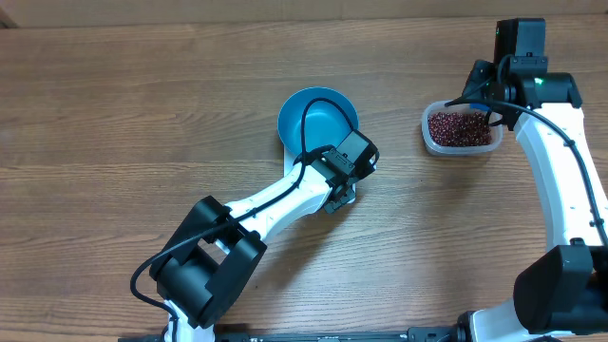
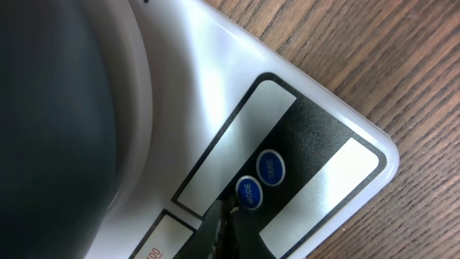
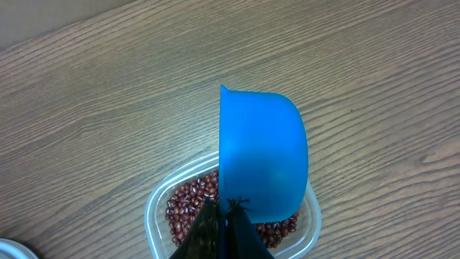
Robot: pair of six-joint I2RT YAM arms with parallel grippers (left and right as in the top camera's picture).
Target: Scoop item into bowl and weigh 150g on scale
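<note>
- A brown wooden table [image 1: 142, 95], its grain running left to right.
- A white scale [image 2: 208, 65] lies on it, near the middle.
- A clear plastic tub [image 1: 427, 133] stands to the right.

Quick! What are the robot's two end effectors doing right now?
Left end effector: closed, empty, tips by the MODE button on the scale.
Right end effector: closed on the blue scoop, over the beans.

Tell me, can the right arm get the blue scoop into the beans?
Probably yes. The right gripper holds the blue scoop over the clear tub, which has no lid, and the beans lie open below it with nothing between.
</note>
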